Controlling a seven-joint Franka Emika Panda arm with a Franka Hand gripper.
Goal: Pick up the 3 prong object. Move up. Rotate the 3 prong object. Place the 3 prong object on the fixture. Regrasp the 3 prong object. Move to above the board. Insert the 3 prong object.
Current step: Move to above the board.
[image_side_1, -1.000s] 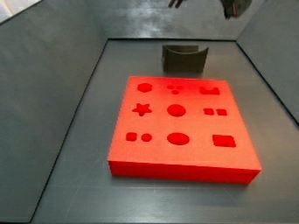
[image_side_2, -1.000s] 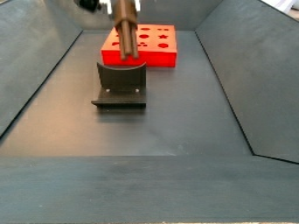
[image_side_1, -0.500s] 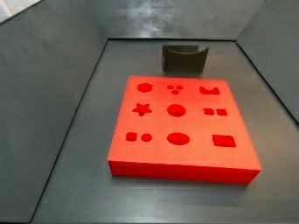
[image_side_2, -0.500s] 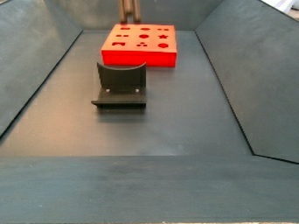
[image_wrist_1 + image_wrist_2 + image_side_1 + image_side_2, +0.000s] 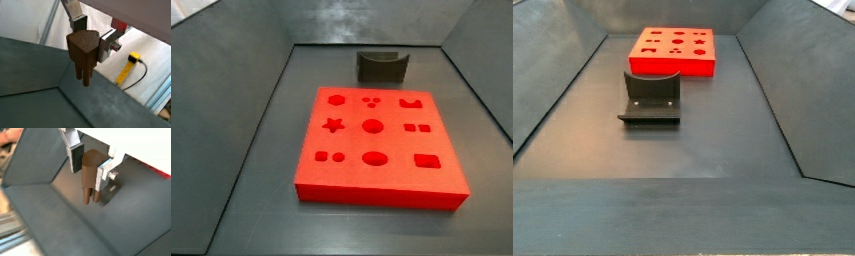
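In both wrist views my gripper (image 5: 92, 37) (image 5: 90, 168) is shut on the 3 prong object (image 5: 83, 50) (image 5: 90, 173), a brown wooden block hanging high in the air with its prongs (image 5: 89, 195) pointing down. Neither side view shows the gripper or the block. The red board (image 5: 372, 140) (image 5: 673, 50) lies flat on the floor, its shaped holes open. The dark fixture (image 5: 381, 67) (image 5: 651, 95) stands beside the board with its U-shaped notch bare.
Grey sloping walls (image 5: 238, 90) (image 5: 774, 90) enclose the floor on all sides. A yellow item with a black cable (image 5: 130, 62) lies outside the wall. A sliver of red (image 5: 163, 173) shows at the edge of a wrist view.
The gripper with the brown block has risen above the fixture and left the top of both side views. Board and fixture have not moved.
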